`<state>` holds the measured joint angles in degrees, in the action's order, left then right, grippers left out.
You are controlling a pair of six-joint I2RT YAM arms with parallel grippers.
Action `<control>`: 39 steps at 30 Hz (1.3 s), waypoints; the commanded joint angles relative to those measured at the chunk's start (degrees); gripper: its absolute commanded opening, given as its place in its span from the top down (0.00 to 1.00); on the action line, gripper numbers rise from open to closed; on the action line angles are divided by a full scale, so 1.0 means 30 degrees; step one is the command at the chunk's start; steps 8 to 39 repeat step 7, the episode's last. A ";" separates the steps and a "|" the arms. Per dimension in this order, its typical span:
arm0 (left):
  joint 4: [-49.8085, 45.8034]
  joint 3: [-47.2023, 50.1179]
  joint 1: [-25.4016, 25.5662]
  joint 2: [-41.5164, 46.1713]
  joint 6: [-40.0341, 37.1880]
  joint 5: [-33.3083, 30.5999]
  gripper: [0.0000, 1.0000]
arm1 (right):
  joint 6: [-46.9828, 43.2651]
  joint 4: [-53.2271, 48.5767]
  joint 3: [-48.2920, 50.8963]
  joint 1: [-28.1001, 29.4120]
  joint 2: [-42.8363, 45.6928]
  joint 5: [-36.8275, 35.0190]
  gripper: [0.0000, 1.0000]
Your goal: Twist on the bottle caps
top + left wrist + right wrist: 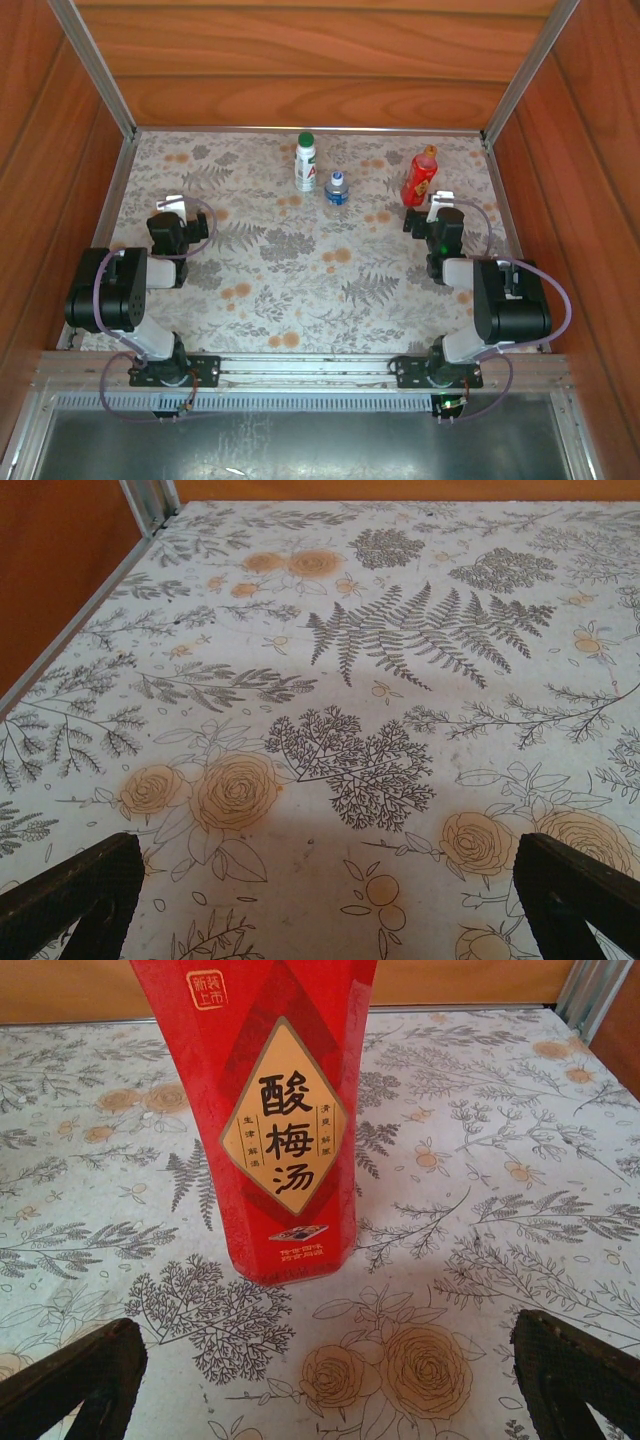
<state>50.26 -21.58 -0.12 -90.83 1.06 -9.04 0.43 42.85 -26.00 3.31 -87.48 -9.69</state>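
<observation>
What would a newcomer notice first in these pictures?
The red bottle with its gold label, upright just beyond the open right claw, grabs the eye. Left of it, at the far side of the floral table, stand a white bottle with a green cap and a short clear bottle.

At my right wrist, the tall red plastic bottle with the gold diamond label (285, 1110) runs off the top edge, its neck cut away. The bottom edge clips my dark right fingers (80, 1385). From above, the short clear bottle (337, 190) is too small to tell how its white cap (337, 177) sits.
</observation>
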 commanded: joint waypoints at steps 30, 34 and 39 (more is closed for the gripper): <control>0.0397 -0.0297 -0.0053 0.0175 0.0183 -0.0152 0.00 | -0.0044 0.0365 0.0238 -0.0137 0.0093 0.0675 0.00; 0.0397 -0.0297 -0.0053 0.0175 0.0183 -0.0152 0.00 | -0.0044 0.0365 0.0238 -0.0137 0.0093 0.0675 0.00; 0.0397 -0.0297 -0.0053 0.0175 0.0183 -0.0152 0.00 | -0.0044 0.0365 0.0238 -0.0137 0.0093 0.0675 0.00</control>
